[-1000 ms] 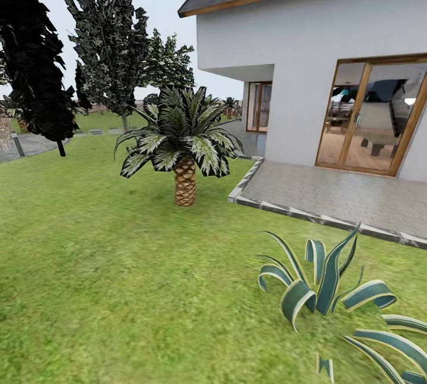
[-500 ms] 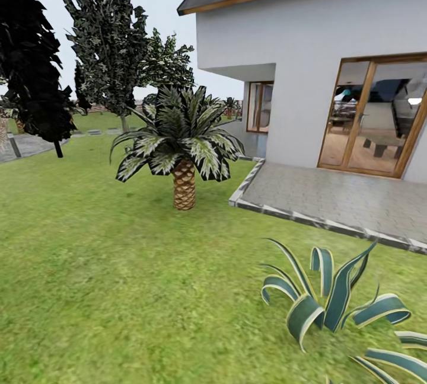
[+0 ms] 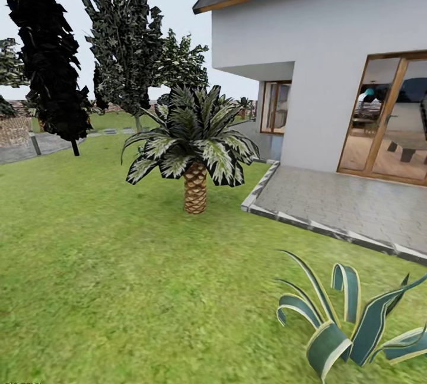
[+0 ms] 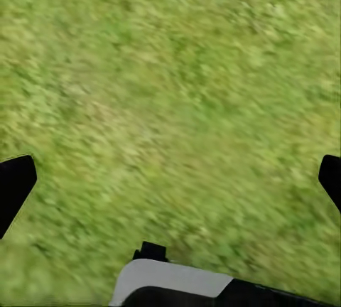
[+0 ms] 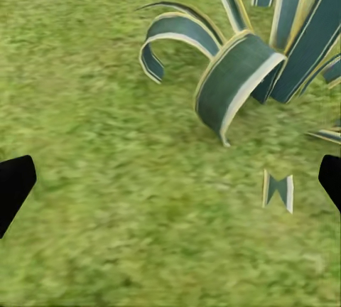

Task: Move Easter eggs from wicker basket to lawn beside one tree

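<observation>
The robot was on its way across the lawn (image 3: pixel 107 277), and no eggs, no wicker basket and no pale-trunked tree could be found in these pictures, so where the task's things stood I could not tell. Both grippers were spread wide & empty: in the left wrist view the left gripper (image 4: pixel 170 186) had its dark fingertips (image 4: pixel 14 182) at the two picture edges with bare grass between; the right gripper (image 5: pixel 170 186) was the same, fingertips (image 5: pixel 15 179) far apart. Main risk, in my judgement: the striped agave plant (image 3: pixel 350 325), near right, lay just ahead of the right gripper (image 5: pixel 241 79), so a turn to the right could push the arm or base into its stiff leaves. A second risk was the raised stone kerb (image 3: pixel 261 191) of the paved terrace (image 3: pixel 350 206) by the white house (image 3: pixel 320 64); a wheel may catch on it. The small palm (image 3: pixel 194 153) stood in the middle distance, and it's prob. not the tree wanted. Open room was to the left & ahead: wide flat grass, up to the dark conifer (image 3: pixel 50 58) and a grey path (image 3: pixel 29 147) far left. A wicker-like thing (image 3: pixel 13 130) at the far left edge was too small to name.
</observation>
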### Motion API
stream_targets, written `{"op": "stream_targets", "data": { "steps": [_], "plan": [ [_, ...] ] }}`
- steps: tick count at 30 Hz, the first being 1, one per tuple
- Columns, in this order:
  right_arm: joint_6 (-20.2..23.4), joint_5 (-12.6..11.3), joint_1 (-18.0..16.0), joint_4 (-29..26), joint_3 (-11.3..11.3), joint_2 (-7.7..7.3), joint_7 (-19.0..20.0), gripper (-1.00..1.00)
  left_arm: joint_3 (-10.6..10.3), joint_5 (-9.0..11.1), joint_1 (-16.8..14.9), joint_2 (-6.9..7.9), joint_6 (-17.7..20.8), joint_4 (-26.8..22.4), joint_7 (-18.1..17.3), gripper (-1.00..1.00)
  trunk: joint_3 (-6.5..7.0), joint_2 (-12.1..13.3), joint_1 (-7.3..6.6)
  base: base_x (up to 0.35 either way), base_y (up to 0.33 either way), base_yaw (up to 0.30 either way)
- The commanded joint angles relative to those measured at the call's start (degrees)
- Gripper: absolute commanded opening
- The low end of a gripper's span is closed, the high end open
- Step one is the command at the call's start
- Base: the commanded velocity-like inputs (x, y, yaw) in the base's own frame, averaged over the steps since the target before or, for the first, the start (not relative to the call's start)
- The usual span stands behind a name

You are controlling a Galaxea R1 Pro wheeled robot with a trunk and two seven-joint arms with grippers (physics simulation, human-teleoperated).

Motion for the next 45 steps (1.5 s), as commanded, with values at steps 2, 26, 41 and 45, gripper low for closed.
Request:
{"op": "stream_targets", "data": {
  "steps": [2,26,41,45],
  "plan": [
    [-0.4,-0.6,0.0,-0.1,0.1,-0.04,0.2,1.0,0.0,0.1,-0.1,0.07,3.4,0.0,0.1,1.0,-0.02,0.0,0.05,0.331,0.0,0.274],
    [-0.5,-0.5,0.0,-0.3,0.1,-0.07,0.2,1.0,0.0,0.3,-0.2,0.72,-0.4,0.0,-0.5,1.0,-0.03,0.0,0.05,0.246,0.006,0.276],
    [-4.4,-0.3,0.0,-0.3,0.1,-0.16,0.1,1.0,-0.4,0.0,-0.3,-0.16,4.5,2.1,-0.1,1.0,-0.35,0.0,0.05,0.318,-0.001,0.277],
    [-4.6,-0.3,0.0,-0.2,0.1,-0.16,0.1,1.0,-0.4,0.0,-0.3,-0.09,7.1,1.9,0.0,1.0,-0.43,0.0,0.05,0.331,-0.062,0.277]
  ]
}}
